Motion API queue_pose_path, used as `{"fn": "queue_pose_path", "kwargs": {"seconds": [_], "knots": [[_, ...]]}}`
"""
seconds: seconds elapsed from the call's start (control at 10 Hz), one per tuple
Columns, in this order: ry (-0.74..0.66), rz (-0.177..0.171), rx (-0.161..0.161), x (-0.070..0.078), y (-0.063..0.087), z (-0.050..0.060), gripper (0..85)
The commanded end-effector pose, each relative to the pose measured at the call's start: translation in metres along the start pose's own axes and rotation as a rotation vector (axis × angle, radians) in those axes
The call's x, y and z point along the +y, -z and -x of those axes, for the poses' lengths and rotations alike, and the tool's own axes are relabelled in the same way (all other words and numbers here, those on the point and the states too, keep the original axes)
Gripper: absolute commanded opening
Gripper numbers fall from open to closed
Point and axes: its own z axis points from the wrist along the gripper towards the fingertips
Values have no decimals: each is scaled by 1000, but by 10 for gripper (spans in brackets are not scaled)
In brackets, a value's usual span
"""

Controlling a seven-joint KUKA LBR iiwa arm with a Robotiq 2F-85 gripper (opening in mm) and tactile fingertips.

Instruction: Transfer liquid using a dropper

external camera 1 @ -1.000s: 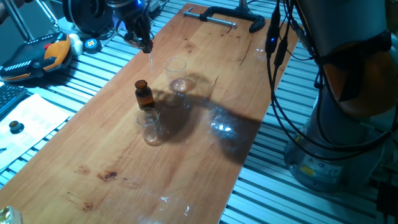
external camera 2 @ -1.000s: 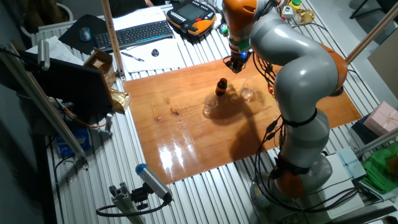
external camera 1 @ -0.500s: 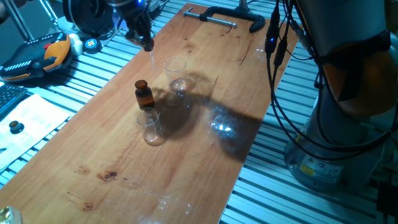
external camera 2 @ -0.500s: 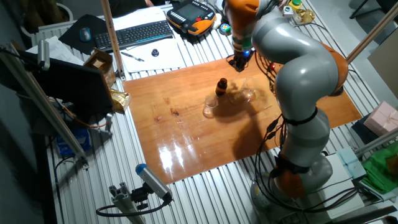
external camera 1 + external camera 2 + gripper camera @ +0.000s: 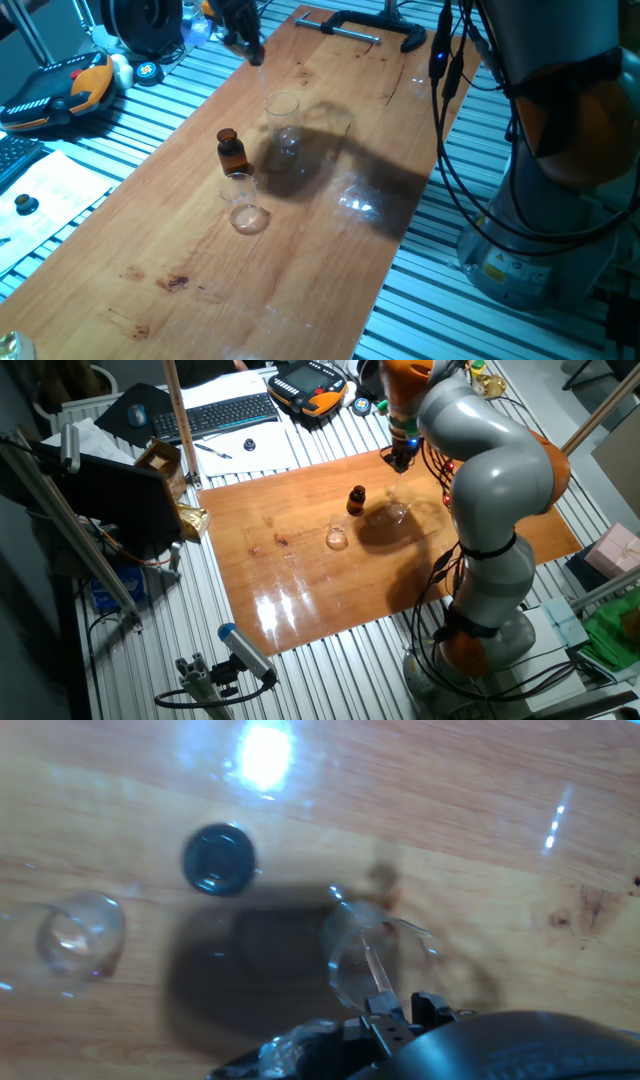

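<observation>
My gripper hangs over the far part of the wooden table, shut on the dropper, a thin clear tube pointing down. In the hand view the tube's tip lies over the rim of the larger clear beaker. That beaker stands just right of and beyond the small brown bottle. The bottle shows its open dark mouth from above. A smaller beaker stands in front of the bottle. In the other fixed view the gripper is above the larger beaker.
A black clamp lies at the table's far end. An orange teach pendant and cables sit on the slatted bench to the left. A keyboard lies beyond the table. My arm's base stands by the table's right side.
My gripper has carried the dropper away from above the brown bottle, toward the far end and over the larger beaker. Bottle and beakers have not moved.
</observation>
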Motion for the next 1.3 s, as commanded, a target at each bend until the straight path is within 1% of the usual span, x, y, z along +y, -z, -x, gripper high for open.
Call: {"fn": "queue_pose_path", "kwargs": {"seconds": [0.0, 0.1, 0.3, 0.4, 0.6, 0.8, 0.9, 1.2], "knots": [[4, 5, 1, -1, -4, -1, 170], [4, 5, -4, -1, -7, -3, 170], [9, 1, -8, 0, -11, -2, 170], [12, 4, -15, 0, -16, -1, 170], [18, 7, -24, 2, -25, 3, 170], [26, 23, -32, 3, -37, 9, 167], [27, 28, -40, 3, -43, 10, 167], [28, 39, -52, 8, -55, 6, 170]]}}
